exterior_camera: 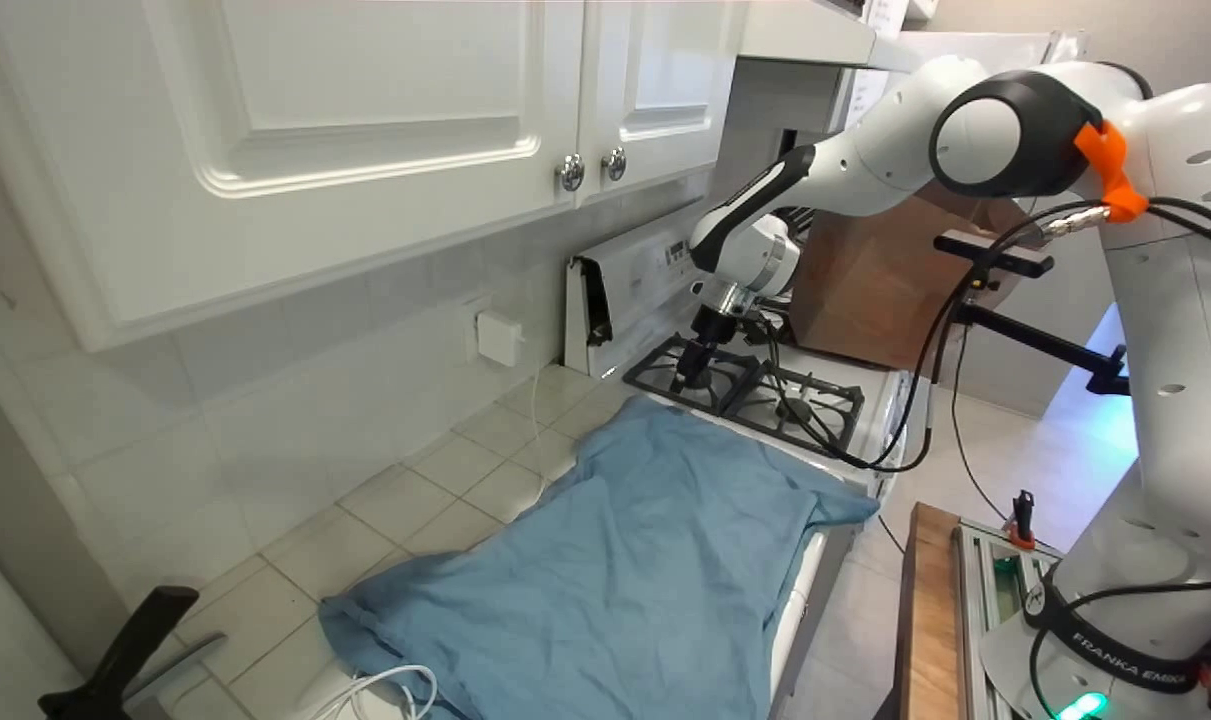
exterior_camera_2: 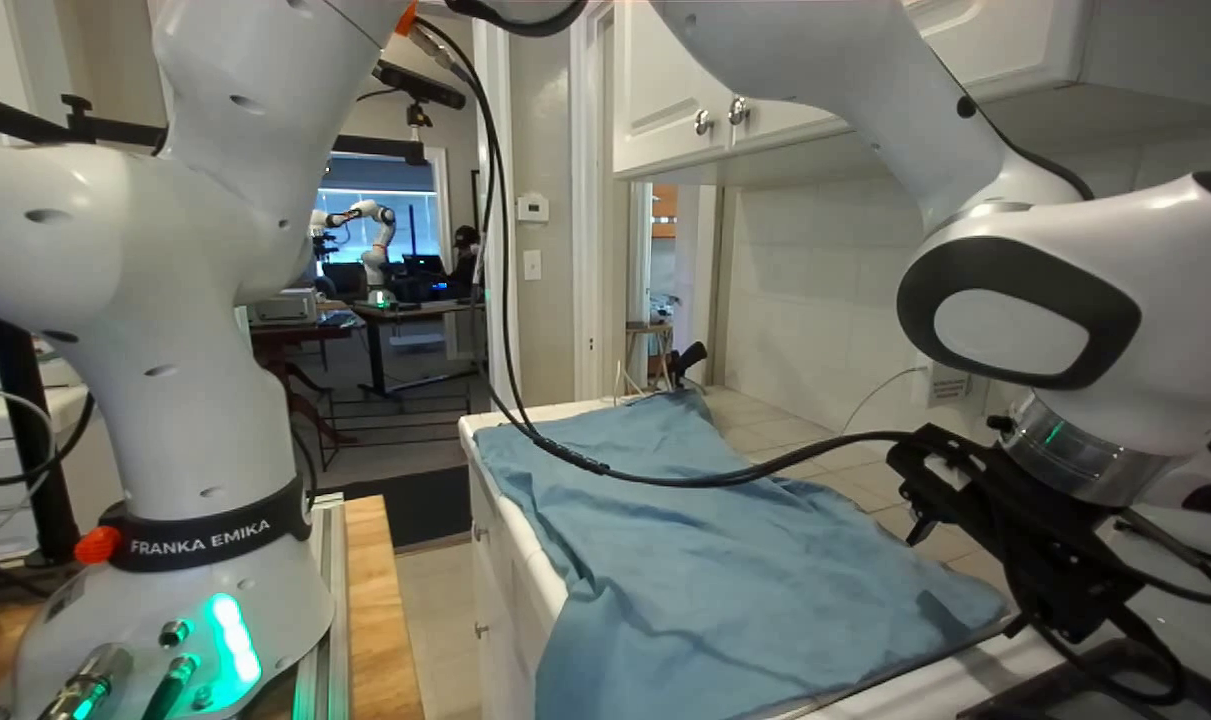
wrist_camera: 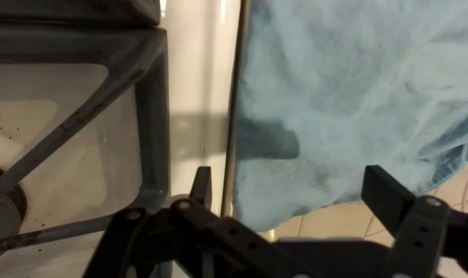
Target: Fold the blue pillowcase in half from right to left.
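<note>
Currently, gripper agape, nothing held. Pillowcase spread out, rumpled, upper right of the wrist view, corner at lower centre. Best, I'd judge: line up on that corner, pinch it shallowly, lift, then carry away from the stove grate, frame left.

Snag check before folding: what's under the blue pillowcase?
Tiled countertop shows beside the blue pillowcase; a thin white cord apparently reaches its edge. Whatever lies underneath is covered.

Gaping claw near blue pillowcase
</note>
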